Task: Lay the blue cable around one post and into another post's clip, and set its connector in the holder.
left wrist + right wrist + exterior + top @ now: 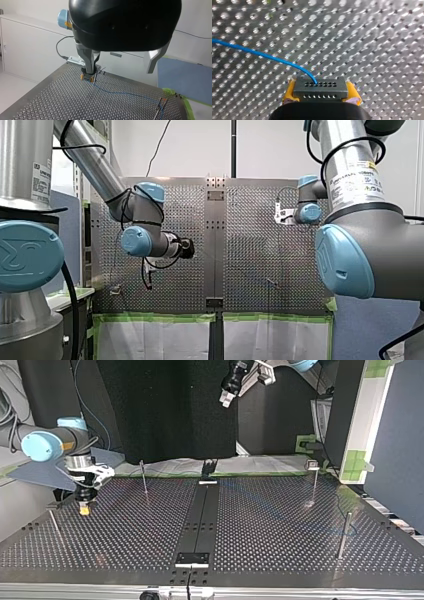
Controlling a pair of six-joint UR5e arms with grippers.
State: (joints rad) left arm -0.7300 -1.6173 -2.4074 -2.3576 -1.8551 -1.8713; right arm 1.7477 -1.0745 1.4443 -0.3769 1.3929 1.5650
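Connector (320, 86) was clamped in right gripper (321, 93); left gripper (120, 72) was spread wide, empty. Blue cable (262, 56) routing and seating were judged outstanding.

The perforated metal table (260, 525) is split by a black strip (202, 515) running from 6 to 12 o'clock in the top view. At the strip's 12 o'clock end stands a black holder (208, 467); at its 6 o'clock end sits a small plate (191, 558). A thin post (144, 479) stands at 11 o'clock, a clip-topped post (314, 482) at 1, a thick post (344, 535) at 4, and a leaning rod (54, 527) at 8. A blue cable (120, 93) trails across the holes.
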